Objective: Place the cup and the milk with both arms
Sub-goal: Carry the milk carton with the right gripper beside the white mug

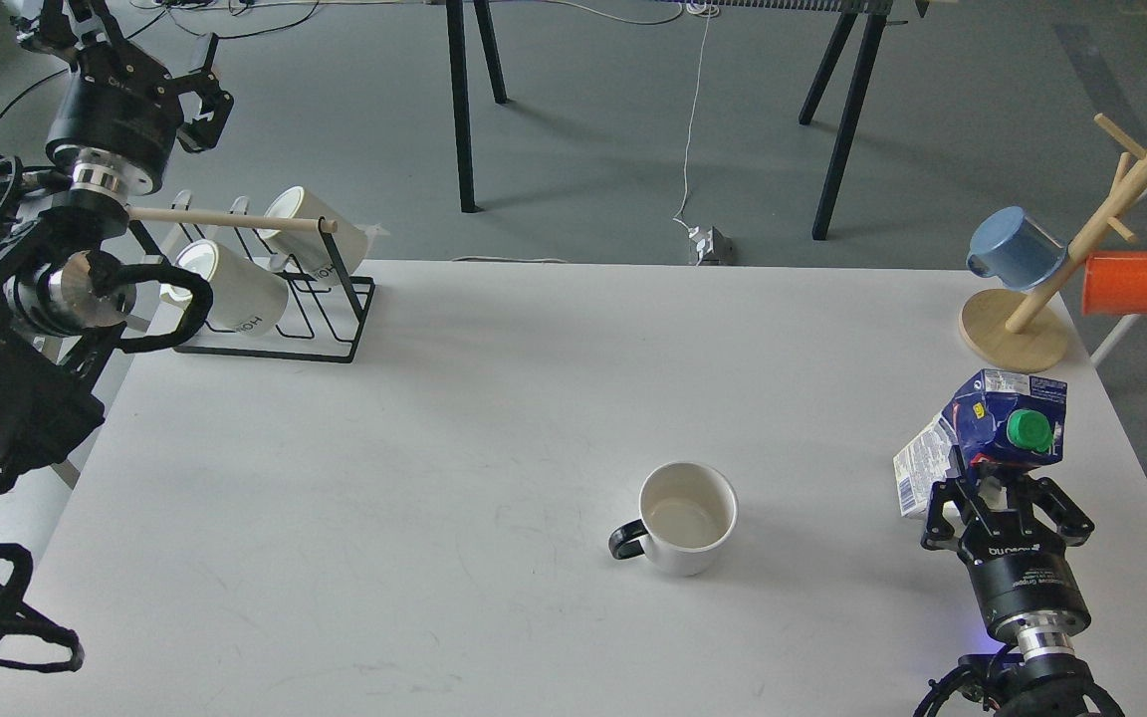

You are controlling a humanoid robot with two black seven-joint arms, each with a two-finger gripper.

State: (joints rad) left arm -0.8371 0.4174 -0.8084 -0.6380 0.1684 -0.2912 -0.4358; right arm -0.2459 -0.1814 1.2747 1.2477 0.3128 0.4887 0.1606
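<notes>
Legible writing: dark letters "HO" on the side of the lower of two white lettered mugs (230, 287), lying on their sides in a black wire rack (335, 334) at upper left; white lettering on the right gripper's black body, mirrored and unreadable; fine print on the carton's white side, too small to read.

At lower right, small dark blue and white milk carton (1002, 423) with round green screw cap, tilted, pinched at its lower end between the fingers of the right gripper (1004, 498); right arm rising from the bottom edge, gripper pointing up the frame, closed around the carton.

Lower centre, white ceramic cup (688, 518) with black C-shaped handle, upright on the white table (494, 398), handle toward the left, well apart from the carton.

Upper left, left gripper (197, 95) raised above the rack, fingers spread, holding nothing.

Upper right, wooden mug tree (1041, 299) bearing a blue mug (1014, 249) and an orange mug (1123, 283).
</notes>
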